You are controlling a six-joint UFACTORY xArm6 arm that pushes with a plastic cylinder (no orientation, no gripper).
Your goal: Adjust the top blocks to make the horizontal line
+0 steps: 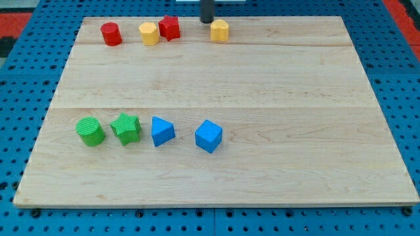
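Note:
Along the view's top of the wooden board [216, 78] stand a red cylinder [111, 33], a yellow hexagonal block [149, 33], a red star block [169, 27] touching it on its right and slightly higher, and a yellow heart-shaped block [220, 30] further right. My tip [206, 20] is at the top edge, just left of and slightly above the right yellow block, right of the red star.
Lower on the board stand a green cylinder [90, 131], a green star [126, 128], a blue triangular block [161, 130] and a blue cube [209, 136] in a rough row. A blue pegboard [394, 78] surrounds the board.

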